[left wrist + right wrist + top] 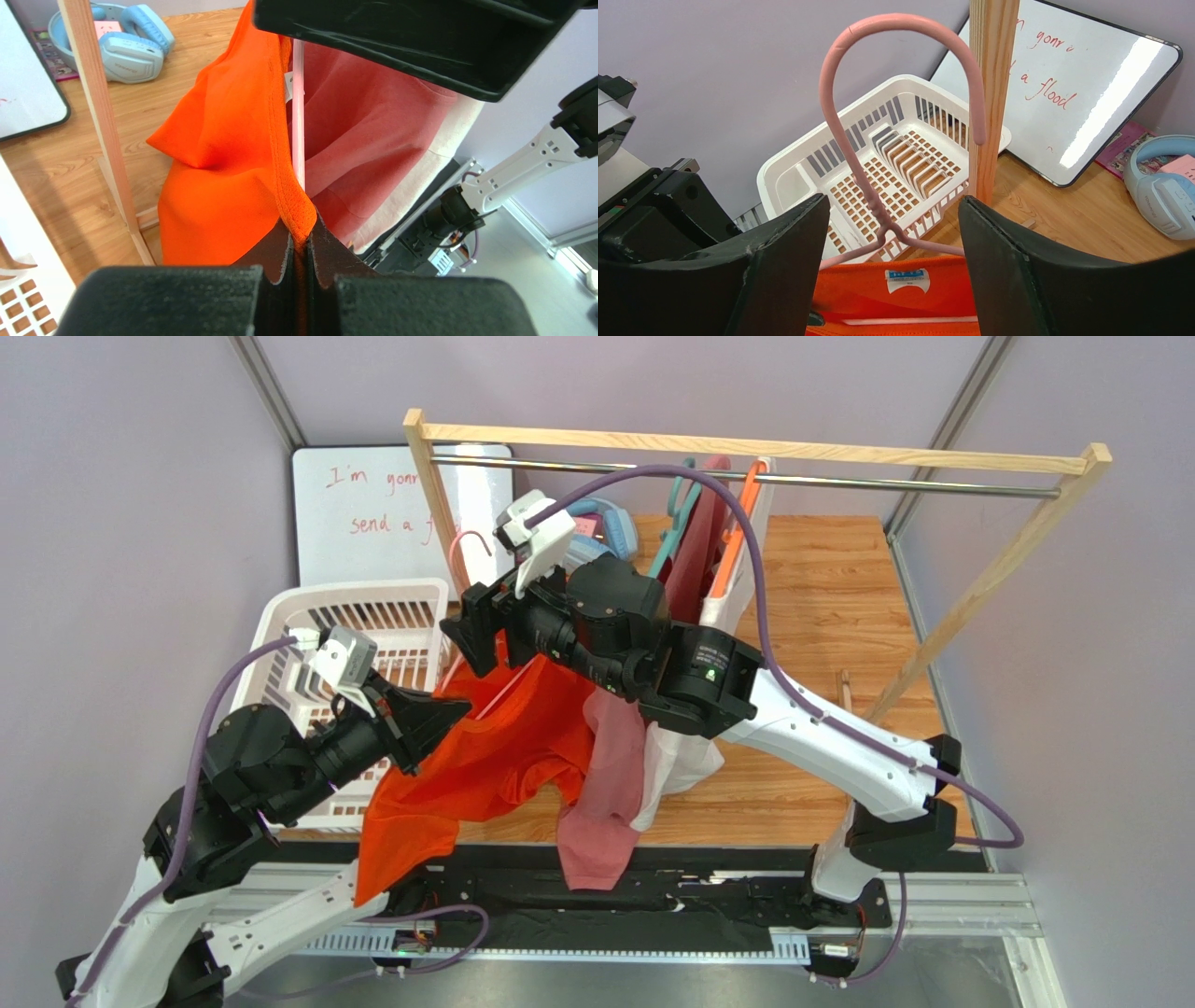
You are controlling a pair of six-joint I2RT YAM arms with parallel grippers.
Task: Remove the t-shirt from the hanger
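Observation:
An orange t-shirt (477, 756) hangs on a pink hanger (470, 553) that is off the rail, in front of the rack's left post. My left gripper (428, 714) is shut on a folded edge of the orange t-shirt (224, 161), and the fabric runs taut up from its jaws (303, 241). My right gripper (484, 637) is open at the shirt's collar. In the right wrist view its fingertips (892, 203) stand wide apart on either side of the hanger's neck; the hook (878, 140) rises between them above the collar and label (899, 301).
A wooden clothes rack (758, 448) with more garments on hangers stands behind. A pink t-shirt (603, 784) droops beside the orange one. A white basket (351, 616) sits at the left, a whiteboard (379, 504) behind it, blue headphones (130, 49) on the table. The rack's post (990, 91) is close to the hook.

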